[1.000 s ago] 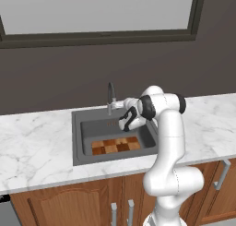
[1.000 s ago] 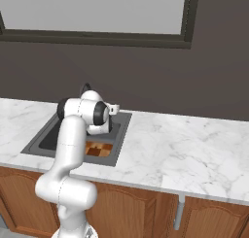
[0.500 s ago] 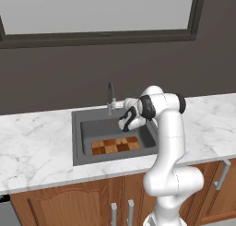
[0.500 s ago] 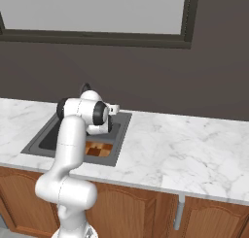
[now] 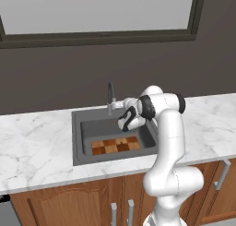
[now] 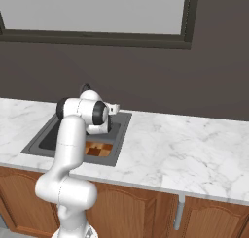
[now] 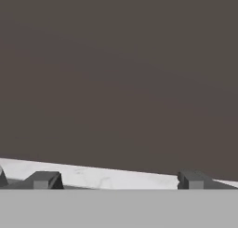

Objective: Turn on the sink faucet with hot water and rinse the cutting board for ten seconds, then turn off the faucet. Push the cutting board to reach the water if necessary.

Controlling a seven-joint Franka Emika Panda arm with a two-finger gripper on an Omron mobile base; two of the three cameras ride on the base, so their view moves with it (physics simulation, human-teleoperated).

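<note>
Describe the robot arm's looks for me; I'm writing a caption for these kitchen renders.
The arm is glossy white, built of rounded tubular segments with bulbous joints, and dark grey to black bands mark where the joints turn. It rises from a swollen white base. No cables or markings show. The pincer ends in two small, blocky dark grey fingertips, seen in the hand view.

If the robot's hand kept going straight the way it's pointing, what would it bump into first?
Probably the dark wall behind the counter. The hand faces it with its fingertips wide apart, and a strip of marble counter lies low in between. How far off the wall is remains unclear.
</note>
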